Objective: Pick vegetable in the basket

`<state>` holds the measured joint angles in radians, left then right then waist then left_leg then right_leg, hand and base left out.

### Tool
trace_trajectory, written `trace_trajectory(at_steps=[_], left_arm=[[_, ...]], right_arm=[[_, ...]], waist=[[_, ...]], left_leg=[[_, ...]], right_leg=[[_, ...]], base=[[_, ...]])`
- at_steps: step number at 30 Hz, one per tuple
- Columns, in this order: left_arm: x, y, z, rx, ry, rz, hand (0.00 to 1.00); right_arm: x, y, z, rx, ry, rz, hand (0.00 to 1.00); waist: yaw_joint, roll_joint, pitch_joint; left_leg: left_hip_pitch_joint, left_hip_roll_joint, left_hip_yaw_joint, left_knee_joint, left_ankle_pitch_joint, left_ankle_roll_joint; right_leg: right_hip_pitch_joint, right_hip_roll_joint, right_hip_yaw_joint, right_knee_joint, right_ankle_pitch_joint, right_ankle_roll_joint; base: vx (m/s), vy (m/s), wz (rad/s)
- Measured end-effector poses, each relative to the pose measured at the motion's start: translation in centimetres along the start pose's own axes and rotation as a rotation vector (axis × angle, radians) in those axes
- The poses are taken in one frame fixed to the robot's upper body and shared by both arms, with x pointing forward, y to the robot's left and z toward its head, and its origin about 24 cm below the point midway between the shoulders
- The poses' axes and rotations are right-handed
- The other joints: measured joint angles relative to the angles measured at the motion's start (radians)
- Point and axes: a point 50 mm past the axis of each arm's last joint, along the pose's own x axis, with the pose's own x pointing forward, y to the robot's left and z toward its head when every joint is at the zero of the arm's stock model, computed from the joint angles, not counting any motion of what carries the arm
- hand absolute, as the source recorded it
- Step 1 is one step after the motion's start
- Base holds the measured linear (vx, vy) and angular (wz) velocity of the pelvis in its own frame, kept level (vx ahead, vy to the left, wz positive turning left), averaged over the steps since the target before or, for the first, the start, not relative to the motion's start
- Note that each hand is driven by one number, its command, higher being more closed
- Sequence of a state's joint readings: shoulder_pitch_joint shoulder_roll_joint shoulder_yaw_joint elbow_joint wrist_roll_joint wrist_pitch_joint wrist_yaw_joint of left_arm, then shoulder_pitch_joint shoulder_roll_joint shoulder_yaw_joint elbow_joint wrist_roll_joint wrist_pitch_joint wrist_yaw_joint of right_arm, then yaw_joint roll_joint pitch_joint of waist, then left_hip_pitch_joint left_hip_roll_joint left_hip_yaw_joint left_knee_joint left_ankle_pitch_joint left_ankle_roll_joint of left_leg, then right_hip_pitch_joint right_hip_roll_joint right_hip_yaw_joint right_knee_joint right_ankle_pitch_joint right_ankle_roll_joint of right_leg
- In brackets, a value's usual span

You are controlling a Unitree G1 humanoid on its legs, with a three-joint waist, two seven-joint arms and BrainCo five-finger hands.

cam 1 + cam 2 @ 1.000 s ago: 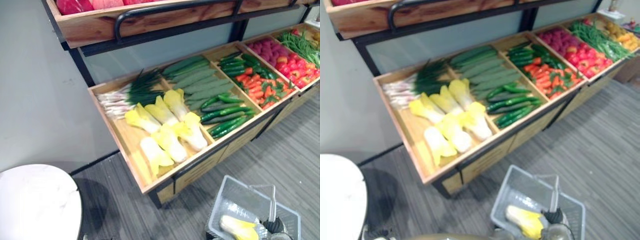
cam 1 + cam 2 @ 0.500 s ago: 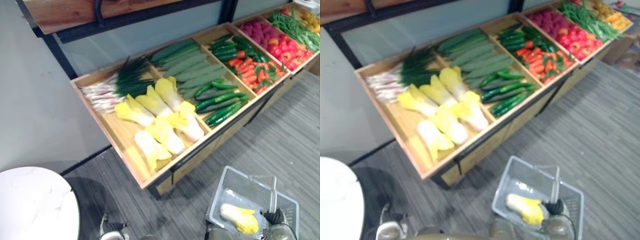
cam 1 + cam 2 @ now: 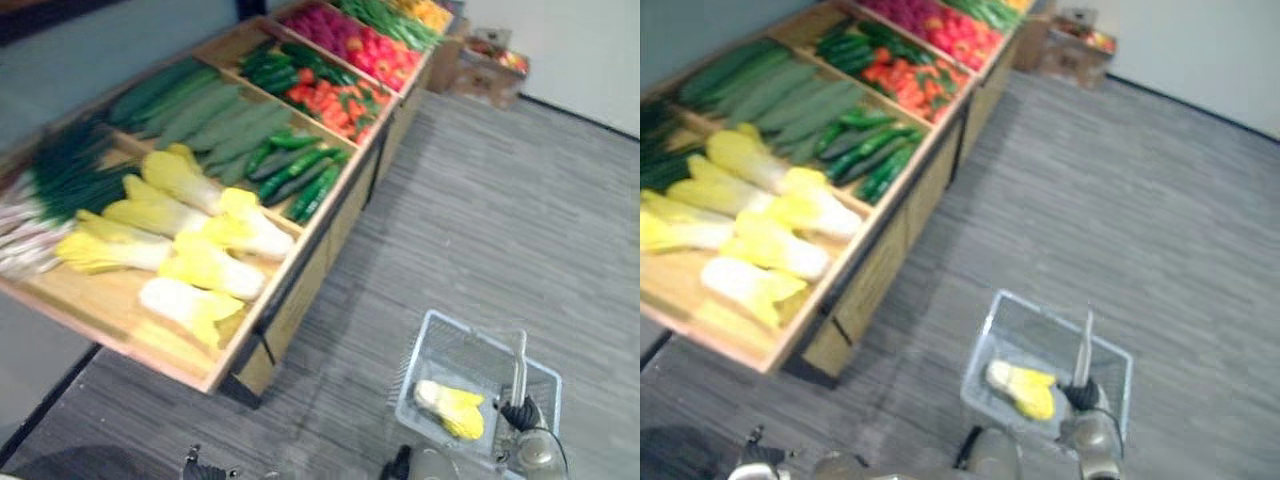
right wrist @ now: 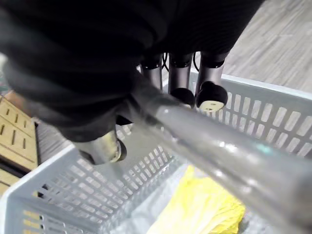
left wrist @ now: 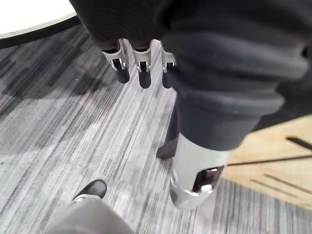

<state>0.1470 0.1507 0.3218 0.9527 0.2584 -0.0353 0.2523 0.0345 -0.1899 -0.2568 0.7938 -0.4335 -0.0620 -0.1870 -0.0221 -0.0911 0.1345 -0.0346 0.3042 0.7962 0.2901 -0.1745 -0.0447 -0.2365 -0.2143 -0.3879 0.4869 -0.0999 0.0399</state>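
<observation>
A grey plastic basket (image 3: 437,352) hangs low over the floor at my right side. My right hand (image 4: 181,78) is shut round its bar handle (image 4: 204,141); from the head camera the hand (image 3: 522,413) shows at the basket's near edge. One yellow-and-white napa cabbage (image 3: 452,408) lies inside the basket, close below the handle in the right wrist view, cabbage (image 4: 204,209). More napa cabbages (image 3: 190,225) lie in the near bin of the wooden produce stand (image 3: 290,270) to my left. My left hand (image 5: 139,68) hangs by my side over the floor, its fingers straight and holding nothing.
The stand runs away to the upper right with scallions (image 3: 50,190), cucumbers (image 3: 210,110), green peppers (image 3: 300,175) and red produce (image 3: 340,100). A cardboard box (image 3: 490,70) sits at its far end by the wall. A round white table (image 5: 29,14) stands behind my left hand.
The whole picture has swung: the stand now sits further left and more open floor shows on the right. The basket with its cabbage stays in my right hand.
</observation>
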Motion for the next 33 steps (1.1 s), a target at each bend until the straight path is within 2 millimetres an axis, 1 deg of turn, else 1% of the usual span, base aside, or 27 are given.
trace_trajectory(at_steps=[1, 2, 3, 4, 5, 6, 8, 9, 10, 11, 12, 13, 14, 15, 16, 17, 18, 19, 21, 22, 23, 25, 26, 27, 28, 30, 33], left_arm=[[-0.1, -0.4, 0.0, -0.006, 0.004, -0.01, 0.0], [-0.2, -0.6, 0.0, -0.009, 0.005, -0.014, 0.0], [-0.2, -1.2, 0.5, -0.018, -0.004, -0.026, 0.0], [-0.2, -1.6, 0.7, -0.025, -0.006, -0.034, 0.0], [-0.3, -2.2, 0.9, -0.033, -0.011, -0.046, 0.0], [-0.5, -2.5, 0.9, -0.036, -0.011, -0.054, 0.0], [-0.6, -3.1, 1.0, -0.027, -0.015, -0.071, 0.0], [-0.7, -3.4, 1.1, -0.009, -0.025, -0.085, 0.0], [-0.8, -3.5, 1.1, -0.004, -0.024, -0.089, 0.0], [-0.7, -3.4, 1.2, -0.003, -0.026, -0.087, 0.0], [-0.7, -3.3, 1.4, 0.0, -0.034, -0.083, 0.0], [-0.6, -3.3, 1.5, 0.002, -0.037, -0.08, 0.0], [-0.7, -3.3, 1.3, 0.004, -0.034, -0.08, 0.0], [-0.8, -3.3, 0.9, 0.004, -0.023, -0.079, 0.0], [-1.2, -3.7, 0.4, -0.004, -0.017, -0.085, 0.0], [-1.3, -3.9, 0.4, -0.007, -0.021, -0.089, 0.0], [-1.6, -4.4, 0.3, -0.009, -0.022, -0.101, 0.0], [-1.7, -4.7, 0.2, -0.007, -0.019, -0.11, 0.0], [-1.9, -4.8, -0.1, -0.003, -0.02, -0.118, 0.0], [-1.9, -4.8, -0.1, -0.002, -0.02, -0.118, 0.0], [-1.8, -4.8, 0.0, 0.002, -0.024, -0.121, 0.0], [-1.8, -4.7, 0.1, 0.005, -0.027, -0.12, 0.0], [-1.7, -4.6, 0.1, 0.008, -0.026, -0.121, 0.0], [-1.7, -4.7, 0.1, 0.009, -0.027, -0.124, 0.0], [-1.7, -4.8, 0.3, 0.014, -0.032, -0.129, 0.0], [-1.7, -4.9, 0.4, 0.037, -0.041, -0.135, 0.0], [-1.7, -5.0, 0.5, 0.05, -0.053, -0.141, 0.0]], right_arm=[[0.2, 0.0, 0.4, -0.002, -0.011, 0.001, 1.0], [0.2, 0.1, 0.6, -0.004, -0.016, 0.003, 1.0], [0.1, 0.2, 0.2, -0.014, -0.002, 0.009, 1.0], [0.1, 0.1, 0.2, -0.025, -0.002, 0.012, 1.0], [0.0, 0.3, 0.2, -0.035, -0.005, 0.018, 1.0], [-0.3, 0.3, -0.5, -0.04, 0.012, 0.021, 1.0], [-0.5, 0.1, -1.0, -0.043, 0.023, 0.01, 1.0], [-0.7, -0.6, -1.3, -0.056, 0.021, -0.009, 1.0], [-0.8, -1.1, -1.5, -0.062, 0.016, -0.023, 1.0], [-0.9, -1.2, -1.6, -0.061, 0.014, -0.03, 1.0], [-1.0, -1.5, -1.6, -0.066, 0.007, -0.037, 1.0], [-1.0, -1.8, -1.7, -0.072, 0.003, -0.044, 1.0], [-0.9, -1.9, -1.6, -0.074, 0.002, -0.047, 1.0], [-0.5, -2.3, -0.9, -0.08, -0.021, -0.063, 1.0], [-0.1, -3.0, -0.3, -0.093, -0.039, -0.076, 1.0], [0.2, -3.2, 0.0, -0.097, -0.048, -0.082, 1.0], [0.5, -3.7, 0.8, -0.11, -0.069, -0.09, 1.0], [0.7, -3.7, 1.0, -0.114, -0.078, -0.091, 1.0], [0.6, -3.2, 1.1, -0.12, -0.081, -0.072, 1.0], [0.6, -3.1, 1.1, -0.116, -0.08, -0.07, 1.0], [0.5, -3.0, 1.0, -0.115, -0.076, -0.065, 1.0], [0.4, -3.0, 0.6, -0.116, -0.068, -0.064, 1.0], [0.3, -3.1, 0.5, -0.114, -0.062, -0.067, 1.0], [0.4, -3.1, 0.5, -0.113, -0.063, -0.068, 1.0], [0.3, -3.0, 0.5, -0.113, -0.062, -0.067, 1.0], [0.3, -2.8, 0.6, -0.113, -0.066, -0.061, 1.0], [0.3, -2.6, 0.7, -0.108, -0.071, -0.057, 1.0]], waist=[[0.003, 0.007, -0.004], [-0.001, 0.005, -0.003], [-0.006, 0.0, 0.007], [-0.004, 0.017, 0.016], [-0.01, 0.042, 0.022], [-0.021, 0.054, 0.029], [-0.036, 0.067, 0.03], [-0.051, 0.07, 0.038], [-0.058, 0.076, 0.057], [-0.057, 0.08, 0.06], [-0.056, 0.077, 0.074], [-0.053, 0.076, 0.09], [-0.046, 0.074, 0.093], [-0.028, 0.072, 0.097], [-0.019, 0.075, 0.101], [-0.018, 0.081, 0.099], [-0.004, 0.098, 0.101], [0.0, 0.111, 0.102], [0.001, 0.121, 0.099], [0.002, 0.127, 0.095], [0.005, 0.126, 0.096], [0.008, 0.122, 0.098], [0.007, 0.121, 0.098], [0.004, 0.123, 0.098], [0.0, 0.127, 0.098], [0.002, 0.133, 0.098], [0.006, 0.13, 0.099]], left_leg=[[-0.01, 0.004, 0.028, -0.02, 0.029, -0.001], [-0.019, 0.004, 0.039, -0.009, 0.037, 0.0], [-0.02, 0.023, 0.069, 0.04, 0.036, -0.001], [-0.02, 0.05, 0.071, 0.067, 0.035, -0.003], [-0.016, 0.105, 0.068, 0.114, 0.041, -0.011], [-0.011, 0.155, 0.062, 0.154, 0.045, -0.018], [-0.006, 0.18, 0.034, 0.16, 0.04, -0.037], [0.003, 0.175, 0.026, 0.128, 0.051, -0.063], [0.024, 0.168, 0.029, 0.103, 0.059, -0.073], [0.042, 0.16, 0.026, 0.095, 0.059, -0.076], [0.045, 0.152, -0.003, 0.093, 0.065, -0.073], [0.043, 0.137, -0.098, 0.101, 0.088, -0.07], [0.041, 0.124, -0.15, 0.107, 0.105, -0.069], [0.035, 0.089, -0.256, 0.121, 0.129, -0.066], [0.021, 0.032, -0.37, 0.116, 0.125, -0.073], [0.019, 0.001, -0.407, 0.108, 0.117, -0.076], [0.021, -0.046, -0.446, 0.087, 0.108, -0.077], [0.023, -0.067, -0.454, 0.068, 0.095, -0.075], [0.051, -0.096, -0.464, 0.005, 0.072, -0.075], [0.061, -0.102, -0.475, -0.011, 0.066, -0.074], [0.055, -0.113, -0.476, -0.015, 0.049, -0.071], [0.053, -0.121, -0.479, -0.017, 0.044, -0.065], [0.051, -0.133, -0.482, -0.016, 0.035, -0.064], [0.047, -0.139, -0.488, -0.012, 0.029, -0.065], [0.035, -0.142, -0.509, 0.003, 0.012, -0.062], [0.034, -0.142, -0.512, 0.013, -0.019, -0.057], [0.036, -0.147, -0.512, 0.02, -0.055, -0.045]], right_leg=[[0.011, 0.027, 0.031, -0.083, -0.016, 0.014], [0.014, 0.023, 0.036, -0.11, -0.035, 0.03], [0.029, 0.037, 0.032, -0.166, -0.077, 0.022], [0.036, 0.059, 0.035, -0.178, -0.071, 0.014], [0.063, 0.103, 0.039, -0.204, -0.06, -0.005], [0.09, 0.14, 0.041, -0.211, -0.058, -0.008], [0.108, 0.163, 0.042, -0.206, -0.061, -0.014], [0.114, 0.175, 0.047, -0.199, -0.067, -0.024], [0.123, 0.186, 0.05, -0.189, -0.081, -0.043], [0.122, 0.186, 0.061, -0.183, -0.092, -0.057], [0.124, 0.19, 0.072, -0.178, -0.097, -0.055], [0.132, 0.195, 0.1, -0.196, -0.093, -0.053], [0.132, 0.194, 0.119, -0.199, -0.087, -0.048], [0.132, 0.189, 0.172, -0.214, -0.071, -0.04], [0.131, 0.184, 0.226, -0.245, -0.056, -0.022], [0.126, 0.181, 0.253, -0.26, -0.044, -0.021], [0.116, 0.178, 0.303, -0.293, -0.011, -0.019], [0.115, 0.183, 0.326, -0.322, 0.008, -0.018], [0.105, 0.192, 0.371, -0.366, 0.05, -0.003], [0.099, 0.194, 0.379, -0.379, 0.067, 0.001], [0.105, 0.191, 0.388, -0.445, 0.117, 0.01], [0.122, 0.178, 0.388, -0.489, 0.145, 0.013], [0.129, 0.168, 0.392, -0.512, 0.176, 0.012], [0.13, 0.164, 0.396, -0.525, 0.192, 0.02], [0.129, 0.162, 0.399, -0.537, 0.202, 0.024], [0.129, 0.166, 0.418, -0.55, 0.214, 0.029], [0.123, 0.174, 0.451, -0.557, 0.223, 0.041]], base=[[-0.08, -0.198, -0.81], [-0.09, -0.289, -0.77], [-0.05, -0.264, -0.63], [-0.07, -0.386, -0.73], [-0.05, -0.353, -0.51], [-0.04, -0.274, -0.36], [-0.04, -0.173, -0.14], [-0.08, -0.149, -0.17], [-0.09, -0.073, -0.23], [-0.11, -0.042, -0.2], [-0.18, -0.039, -0.31], [-0.16, -0.039, -0.41], [-0.16, -0.035, -0.78], [-0.1, 0.014, -1.1], [-0.13, 0.065, -1.12], [-0.11, 0.137, -1.24], [-0.08, 0.151, -1.03], [-0.06, 0.173, -1.1], [-0.01, 0.181, -0.62], [-0.01, 0.206, -0.5], [-0.01, 0.165, -0.38], [0.02, 0.154, -0.23], [0.05, 0.167, -0.12], [0.06, 0.173, -0.12], [0.05, 0.122, -0.11], [0.04, 0.13, -0.24], [0.03, 0.1, -0.26]])
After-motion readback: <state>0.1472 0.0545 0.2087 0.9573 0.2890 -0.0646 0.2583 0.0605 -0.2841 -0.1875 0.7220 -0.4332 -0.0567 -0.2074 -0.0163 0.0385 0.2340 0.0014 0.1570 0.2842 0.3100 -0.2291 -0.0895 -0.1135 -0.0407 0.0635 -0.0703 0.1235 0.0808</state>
